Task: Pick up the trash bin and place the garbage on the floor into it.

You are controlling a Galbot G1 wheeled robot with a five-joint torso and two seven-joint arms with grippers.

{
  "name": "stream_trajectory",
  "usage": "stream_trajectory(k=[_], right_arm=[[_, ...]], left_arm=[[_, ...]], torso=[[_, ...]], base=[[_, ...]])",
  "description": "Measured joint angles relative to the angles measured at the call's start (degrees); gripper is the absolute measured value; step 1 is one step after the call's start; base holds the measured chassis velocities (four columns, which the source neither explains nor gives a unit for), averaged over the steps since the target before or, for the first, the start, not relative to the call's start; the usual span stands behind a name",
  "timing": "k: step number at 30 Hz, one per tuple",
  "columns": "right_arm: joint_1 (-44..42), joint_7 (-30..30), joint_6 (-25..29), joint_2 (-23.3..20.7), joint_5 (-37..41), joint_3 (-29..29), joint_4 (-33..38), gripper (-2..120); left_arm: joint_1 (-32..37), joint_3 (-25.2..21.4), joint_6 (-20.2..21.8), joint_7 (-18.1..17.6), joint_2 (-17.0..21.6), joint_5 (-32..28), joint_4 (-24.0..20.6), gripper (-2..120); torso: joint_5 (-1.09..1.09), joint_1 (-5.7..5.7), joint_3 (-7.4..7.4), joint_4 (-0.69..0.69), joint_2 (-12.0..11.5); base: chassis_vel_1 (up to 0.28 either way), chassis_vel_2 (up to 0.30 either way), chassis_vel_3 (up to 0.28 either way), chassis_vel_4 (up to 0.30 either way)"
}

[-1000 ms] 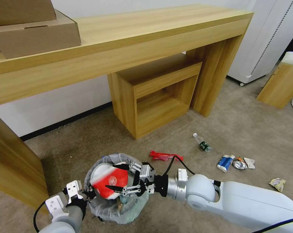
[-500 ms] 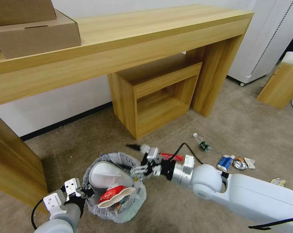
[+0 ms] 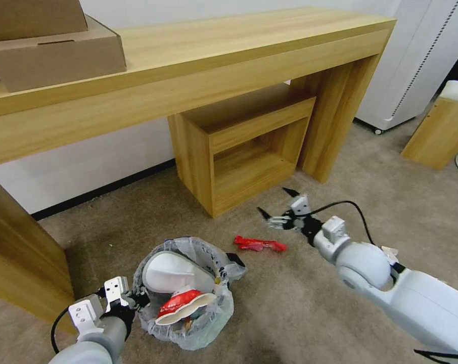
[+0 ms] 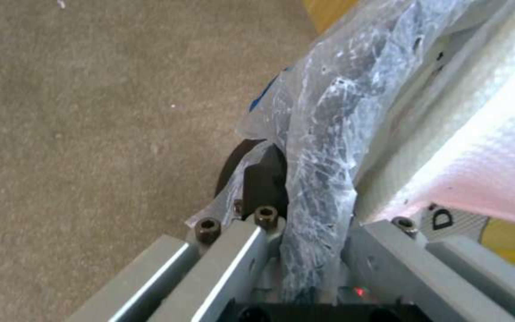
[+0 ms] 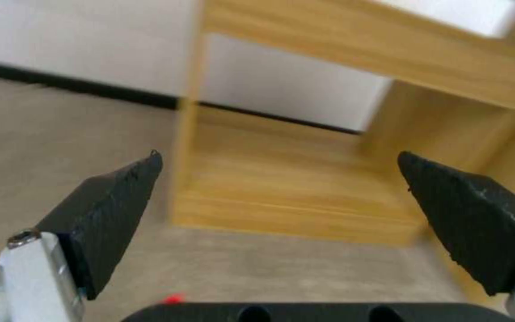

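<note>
Crinkled-plastic-lined trash bin (image 3: 188,290) (left pincer (image 3: 130,302) clamped on rim), right pincer (image 3: 278,206) apart.

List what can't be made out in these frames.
- Litter beyond the red wrapper: head view, the right arm covers that floor.
- Lower trash bin contents: head view, buried under the white slipper and red-white cup.
- Bin's dark body: left wrist view, mostly wrapped in the crinkled bag.
- Floor under the right gripper: right wrist view, cut off at the edge; jaws wide open.
</note>
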Motion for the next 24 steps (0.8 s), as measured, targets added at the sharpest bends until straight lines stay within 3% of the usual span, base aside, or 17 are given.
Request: stream_trajectory(k=[3, 7, 10, 21, 24], right_arm=[[-6.1, -0.2, 1.6, 3.9, -0.4, 11.5, 0.5, 100], [-10.5, -0.2, 1.8, 6.7, -0.9, 17.4, 2.3, 100], [-19.7, 0.8, 1.6, 10.5, -3.9, 24.3, 5.6, 100], [-28.9, 3.1, 1.3, 17.4, -9.6, 34.1, 11.9, 100], [-30.3, 2.9, 1.9, 23.3, -13.3, 38.0, 12.6, 100]], left_arm=[[-0.1, -0.4, 0.1, 1.7, -0.8, 1.9, -0.5, 0], [-0.1, -1.0, 0.1, 1.9, -0.8, 1.9, -0.9, 0], [0.1, -2.2, 0.1, 2.1, -0.8, 1.5, -1.6, 0], [0.9, -2.7, 1.7, 0.5, -3.2, 0.9, -2.9, 0], [1.2, -3.8, 2.2, 0.1, -4.5, 0.2, -3.3, 0]], torso=[[-0.02, 0.00, 0.00, 0.02, 0.0], [0.03, 0.00, 0.00, 0.01, 0.0], [0.03, 0.00, 0.00, -0.01, 0.0], [0.00, -0.01, -0.01, 0.01, 0.0], [0.00, -0.01, -0.01, 0.01, 0.0]], base=[[0.000, 0.000, 0.000, 0.000], [0.000, 0.000, 0.000, 0.000], [0.000, 0.000, 0.000, 0.000], [0.000, 0.000, 0.000, 0.000], [0.000, 0.000, 0.000, 0.000]])
